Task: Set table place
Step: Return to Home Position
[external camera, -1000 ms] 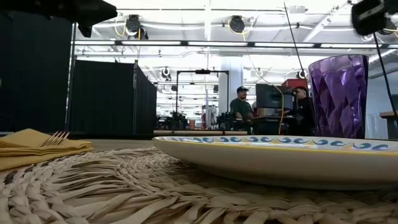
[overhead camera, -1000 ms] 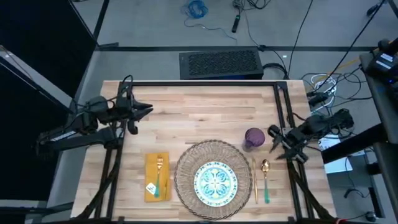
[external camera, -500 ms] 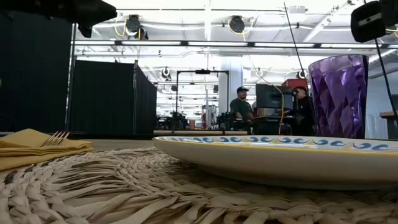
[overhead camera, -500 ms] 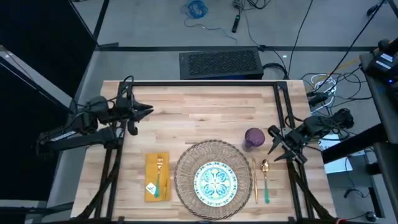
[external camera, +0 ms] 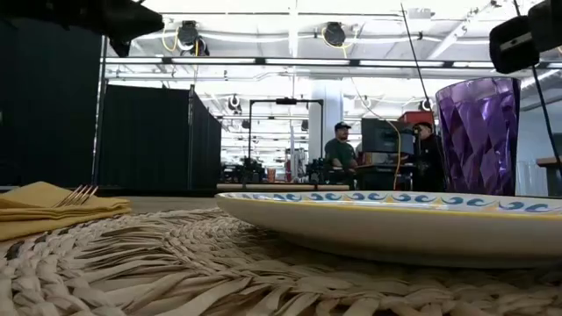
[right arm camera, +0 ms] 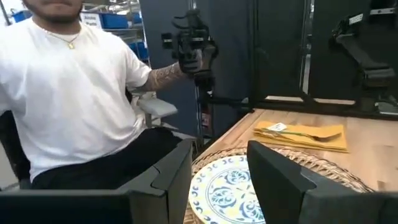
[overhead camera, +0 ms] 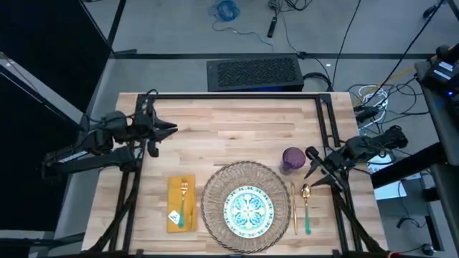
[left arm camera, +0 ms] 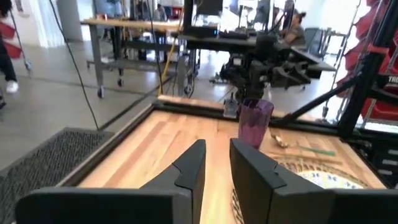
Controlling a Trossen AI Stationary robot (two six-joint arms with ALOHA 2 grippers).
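Right gripper [overhead camera: 313,166] shifted slightly toward tumbler [overhead camera: 292,158], jaws open, empty. Left gripper [overhead camera: 170,129] parked far-left, fingers apart. Place on table [overhead camera: 237,132] looks complete; next: retract, avoid tumbler.

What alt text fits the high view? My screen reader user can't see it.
A place setting on a wooden table: patterned plate on a woven mat, fork on a yellow napkin, purple tumbler, cutlery beside it. Two arms flank it, right end effector near the tumbler.
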